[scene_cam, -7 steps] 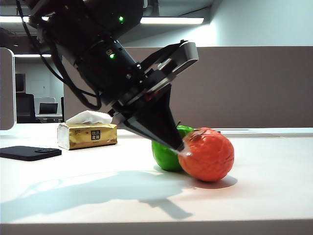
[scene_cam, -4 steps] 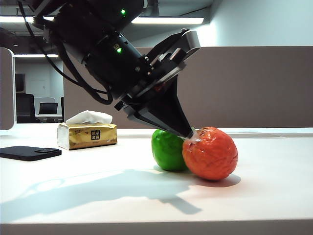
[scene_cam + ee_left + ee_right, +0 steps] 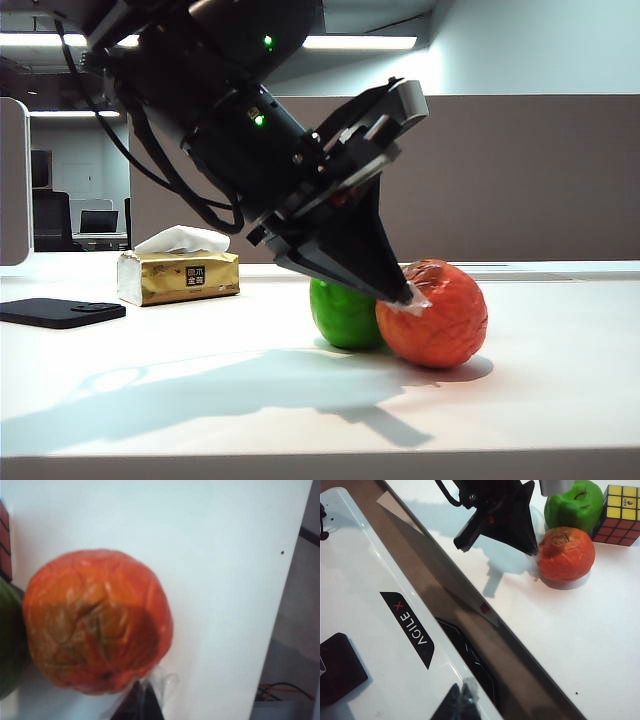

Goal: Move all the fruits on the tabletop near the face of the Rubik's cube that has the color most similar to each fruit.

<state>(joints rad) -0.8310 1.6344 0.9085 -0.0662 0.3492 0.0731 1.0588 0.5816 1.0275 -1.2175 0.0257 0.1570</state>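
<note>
Left gripper (image 3: 405, 290), jaws together, touched the orange (image 3: 435, 315) at centre-right; it looked light, crinkly, rollable. Right gripper (image 3: 462, 700): cannot tell.

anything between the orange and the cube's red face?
Nothing visible. In the right wrist view the wrinkled orange-red toy orange lies just short of the Rubik's cube, red face toward it, bare white tabletop between. The glossy green apple sits beside that path. Left gripper touches the orange; right gripper is parked off the table.
</note>
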